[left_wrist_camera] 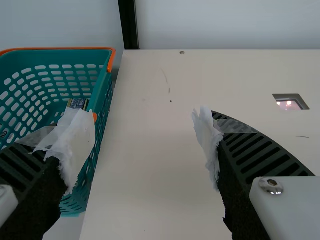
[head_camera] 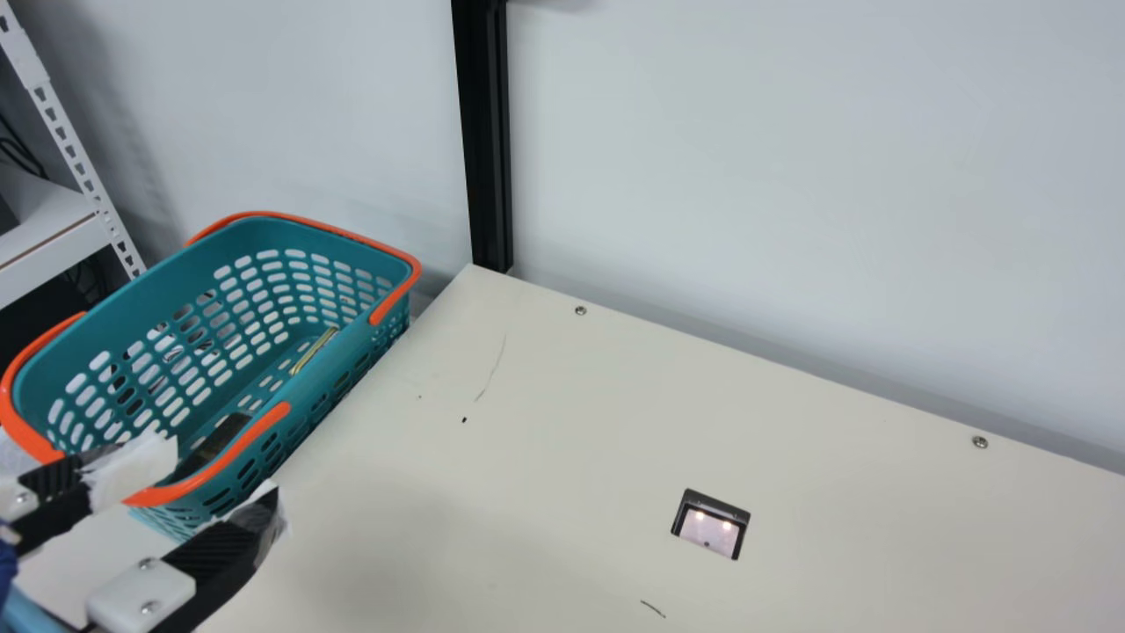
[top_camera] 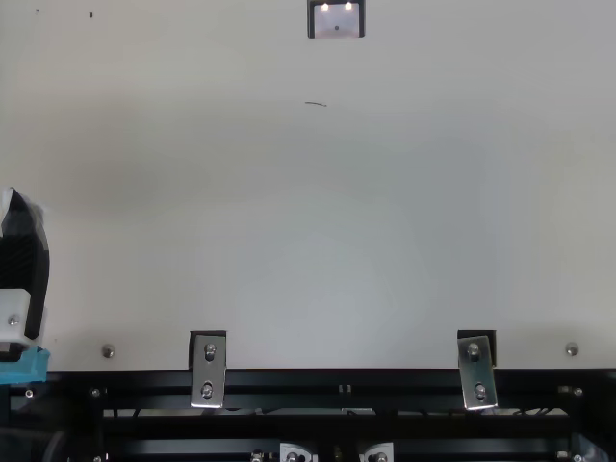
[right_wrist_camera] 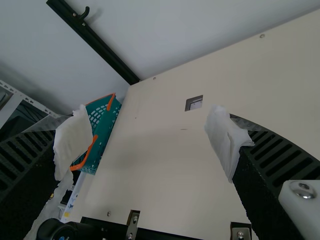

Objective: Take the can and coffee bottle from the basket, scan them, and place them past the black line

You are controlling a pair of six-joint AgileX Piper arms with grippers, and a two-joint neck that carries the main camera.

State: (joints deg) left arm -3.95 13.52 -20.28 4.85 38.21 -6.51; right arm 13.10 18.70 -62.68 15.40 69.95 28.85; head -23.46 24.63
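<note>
Cream counter (head_camera: 527, 492) with a teal basket (head_camera: 158, 303) just beside it, and both arms' jaws are spread around nothing. What's probably the coffee bottle (head_camera: 220, 435) is in the basket's near end, likely smooth, stiff and weighty, so I'd grab its middle; looks dark. Farther in, my guess at the can (head_camera: 314, 350) would dent easily, so squeeze gently round its sides; looks gold-edged.

Looks like a robotics lab mocked up as a checkout tbh: cream counter (head_camera: 527, 457) with a scanner window (head_camera: 710, 530) sunk in it, shopping basket (head_camera: 176, 283) beside it, but plain pale walls (head_camera: 791, 176), slotted shelf rack (head_camera: 75, 158), bolted black rails (top_camera: 289, 381).
</note>
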